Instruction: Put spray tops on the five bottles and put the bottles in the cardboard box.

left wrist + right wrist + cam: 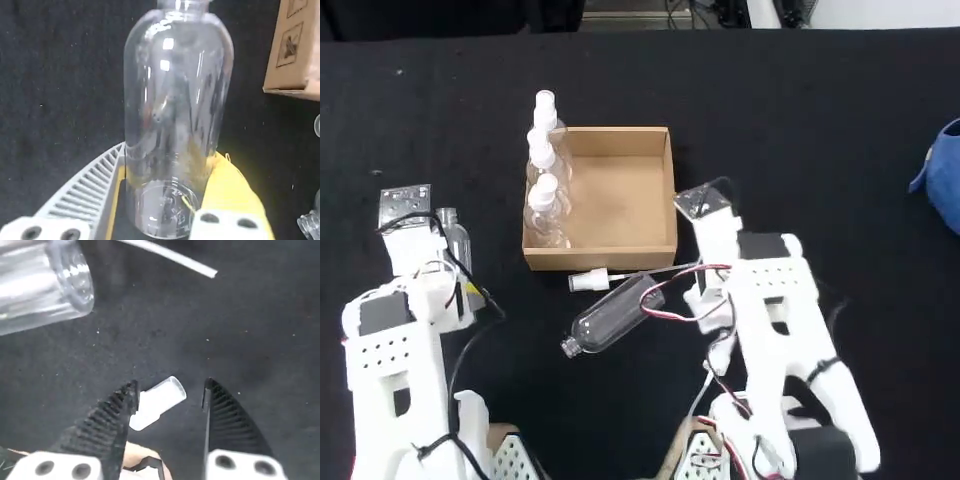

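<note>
Left gripper [167, 167] clamps uncapped bottle [175, 100]; I note box [295, 55] corner near, open cloth [60, 75] opposite. Right gripper [170, 385] part open, white cap [157, 401] between jaws.

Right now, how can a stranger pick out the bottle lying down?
Find the cardboard box mid-table. Just outside its wall nearer the arms is a clear bottle. It alone lies flat, neck open; the other bottles stand upright, except one held tipped in the left gripper.

It looks like a robotics lab: a table covered with black cloth [840, 130], white plastic robot arms [775, 310], dark cables [720, 12] behind.
</note>
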`<action>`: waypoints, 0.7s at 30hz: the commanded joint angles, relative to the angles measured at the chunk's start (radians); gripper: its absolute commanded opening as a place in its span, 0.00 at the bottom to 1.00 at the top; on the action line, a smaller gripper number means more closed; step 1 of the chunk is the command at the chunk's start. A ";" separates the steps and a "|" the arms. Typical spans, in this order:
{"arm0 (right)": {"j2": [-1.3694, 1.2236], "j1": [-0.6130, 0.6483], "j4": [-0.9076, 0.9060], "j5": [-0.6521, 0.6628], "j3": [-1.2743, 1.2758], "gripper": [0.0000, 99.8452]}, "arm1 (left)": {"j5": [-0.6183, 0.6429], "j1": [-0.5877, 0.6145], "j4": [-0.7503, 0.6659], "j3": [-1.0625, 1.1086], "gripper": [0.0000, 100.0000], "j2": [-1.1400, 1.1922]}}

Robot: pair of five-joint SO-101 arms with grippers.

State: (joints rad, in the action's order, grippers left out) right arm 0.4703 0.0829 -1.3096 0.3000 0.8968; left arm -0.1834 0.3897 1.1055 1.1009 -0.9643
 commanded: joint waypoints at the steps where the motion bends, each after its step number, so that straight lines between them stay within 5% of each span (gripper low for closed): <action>1: -0.025 -0.002 0.025 -0.012 -0.016 0.19 | 0.014 -0.012 -0.071 0.016 0.03 -0.023; 6: -0.027 -0.095 0.046 -0.009 0.047 0.18 | 0.014 -0.019 -0.094 0.028 0.03 -0.023; 21: -0.027 -0.094 0.163 -0.012 0.179 0.18 | 0.014 -0.016 -0.094 0.030 0.03 -0.023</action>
State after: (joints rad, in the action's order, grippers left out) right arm 0.4427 0.0092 -1.1454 0.2877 1.0825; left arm -0.1788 0.3882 1.0273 1.1423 -0.9643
